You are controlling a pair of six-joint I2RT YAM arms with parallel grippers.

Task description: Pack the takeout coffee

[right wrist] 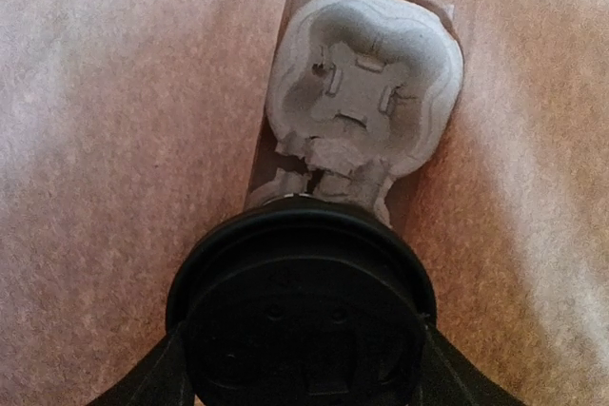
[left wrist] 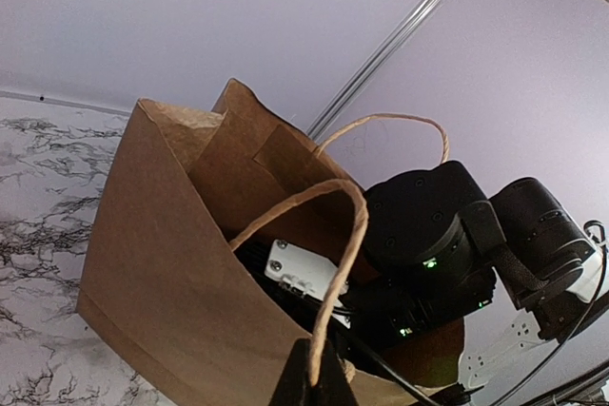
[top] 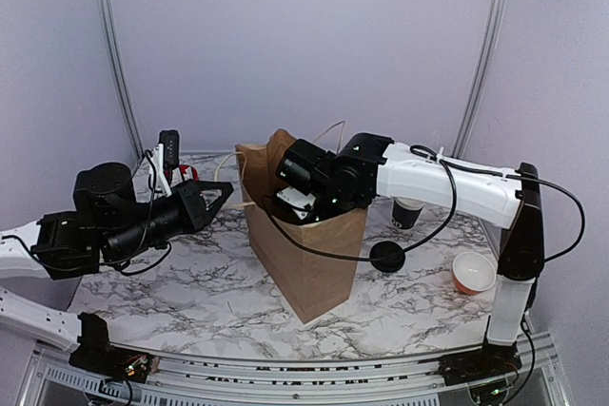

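Black lidded paper cup (right wrist: 304, 311), light, crushable, clamped between right gripper (right wrist: 304, 377) fingers near its stiffer rim; left gripper (left wrist: 314, 382) pinches handle (left wrist: 344, 268) of brown paper bag (left wrist: 143, 254).

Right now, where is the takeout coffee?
In the right wrist view the takeout coffee is low centre, held in the right gripper, inside the brown paper bag, over the grey pulp cup holder at the bag's bottom.
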